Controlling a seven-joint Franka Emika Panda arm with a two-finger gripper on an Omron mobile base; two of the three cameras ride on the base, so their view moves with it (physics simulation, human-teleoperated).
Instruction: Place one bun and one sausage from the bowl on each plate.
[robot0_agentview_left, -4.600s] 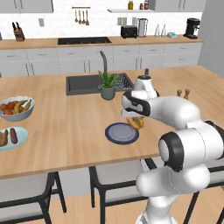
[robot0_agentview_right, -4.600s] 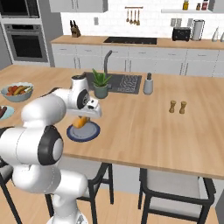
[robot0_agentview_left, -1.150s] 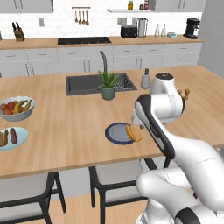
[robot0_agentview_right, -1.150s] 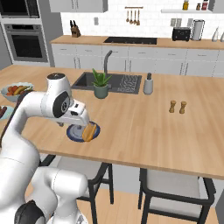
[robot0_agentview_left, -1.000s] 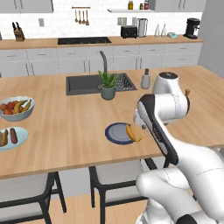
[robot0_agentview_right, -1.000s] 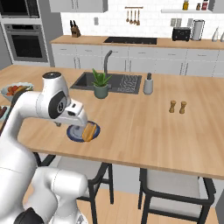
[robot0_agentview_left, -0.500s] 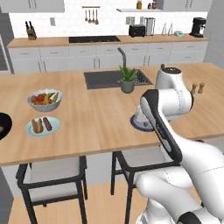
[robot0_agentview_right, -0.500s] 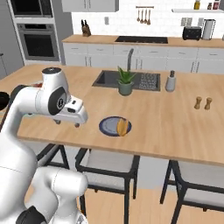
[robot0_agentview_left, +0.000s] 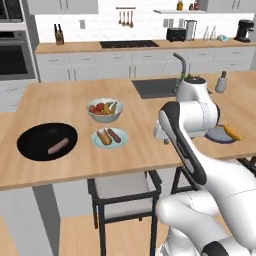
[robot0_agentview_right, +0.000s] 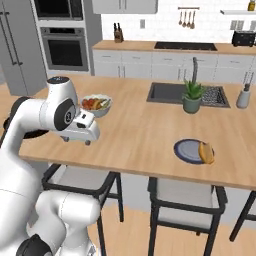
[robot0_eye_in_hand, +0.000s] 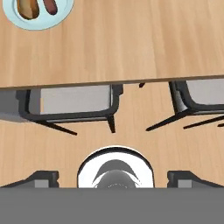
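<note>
hand (robot0_eye_in_hand: 112, 177) spread, empty, above counter (robot0_eye_in_hand: 131, 39) edge

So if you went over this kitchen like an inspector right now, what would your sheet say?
Surface: wooden island counter, with a sink.
Job's things: black bowl holds one sausage; pale blue plate has a bun and a sausage; darker plate has a bun, no sausage.
Clutter: fruit bowl, potted plant, soap bottle.
Grippers: gripper jaws open, holding nothing.
Cables: nothing seen.
Surroundings: stools, oven, back-wall cabinets.
</note>
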